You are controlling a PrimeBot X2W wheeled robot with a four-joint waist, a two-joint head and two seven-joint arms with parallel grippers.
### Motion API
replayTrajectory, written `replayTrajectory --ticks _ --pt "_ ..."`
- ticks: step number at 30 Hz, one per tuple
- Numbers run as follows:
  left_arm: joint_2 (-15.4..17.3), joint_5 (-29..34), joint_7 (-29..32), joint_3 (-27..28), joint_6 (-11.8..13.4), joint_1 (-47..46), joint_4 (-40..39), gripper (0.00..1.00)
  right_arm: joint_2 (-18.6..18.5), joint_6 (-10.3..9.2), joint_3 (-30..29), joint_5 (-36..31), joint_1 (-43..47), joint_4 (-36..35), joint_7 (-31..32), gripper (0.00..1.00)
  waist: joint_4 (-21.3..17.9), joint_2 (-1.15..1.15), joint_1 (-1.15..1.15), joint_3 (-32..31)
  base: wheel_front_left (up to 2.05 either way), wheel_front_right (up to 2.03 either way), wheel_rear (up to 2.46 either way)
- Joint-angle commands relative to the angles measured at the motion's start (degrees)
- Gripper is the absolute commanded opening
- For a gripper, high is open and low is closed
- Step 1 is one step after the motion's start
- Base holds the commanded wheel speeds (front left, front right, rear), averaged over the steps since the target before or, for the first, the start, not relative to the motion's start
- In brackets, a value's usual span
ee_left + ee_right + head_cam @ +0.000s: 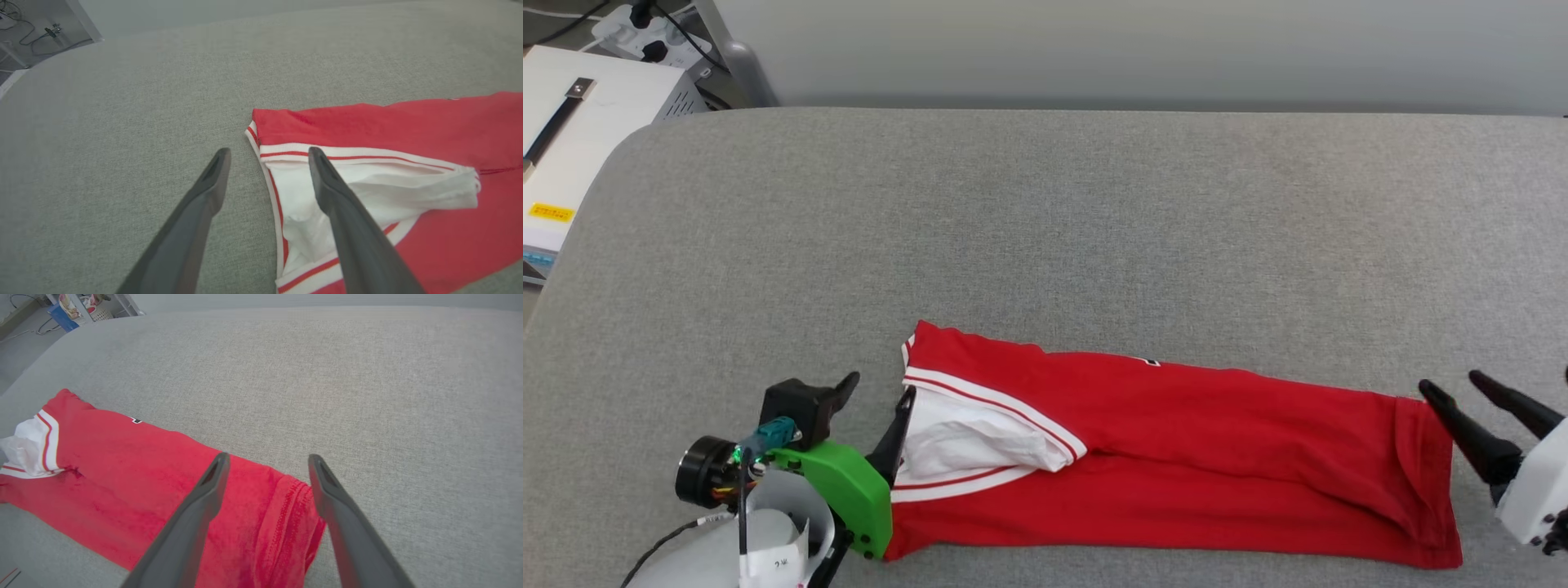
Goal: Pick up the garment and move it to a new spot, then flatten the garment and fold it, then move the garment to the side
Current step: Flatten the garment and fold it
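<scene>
The garment (1176,457), a folded red strip, lies near the front edge of the grey surface (1045,229). Your left gripper (880,385) and right gripper (1451,380) stand open, empty, at its ends. Pinching one layer only may spill the bunched white sleeve (980,441).

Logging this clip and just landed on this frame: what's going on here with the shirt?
A two-armed robot is working on a red garment, which lies folded lengthwise into a long strip on the grey surface. The left pincer is at the end with the white sleeve and striped trim, and the right pincer is at the hem end. Both are open and neither grips the cloth.
</scene>
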Motion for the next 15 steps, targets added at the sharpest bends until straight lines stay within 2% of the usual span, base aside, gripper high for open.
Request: replayTrajectory --ticks 1,7,11,15 --pt "-0.06 1.23 -0.52 1.77 1.38 1.45 -0.78 1.00 -0.78 -0.04 -1.43 1.05 1.14 -0.90 0.83 1.00 0.14 0.00 0.00 -0.16 0.00 0.00 0.00" --pt "-2.44 10.69 -0.64 14.13 6.26 6.59 -5.39 1.00 -3.14 -0.04 -7.22 7.35 3.20 -0.47 8.45 1.00 0.79 0.00 0.00 0.43 0.00 0.00 0.00" --pt "-4.76 17.18 -0.65 21.14 7.74 11.08 -7.61 1.00 -3.49 -0.04 -8.58 11.24 4.43 1.47 14.40 1.00 1.39 0.00 0.00 1.01 0.00 0.00 0.00" --pt "-7.72 22.64 -0.66 27.53 7.49 14.68 -8.84 1.00 -1.87 -0.04 -8.45 12.61 4.76 3.80 17.37 1.00 2.17 0.00 0.00 1.85 0.00 0.00 0.00"
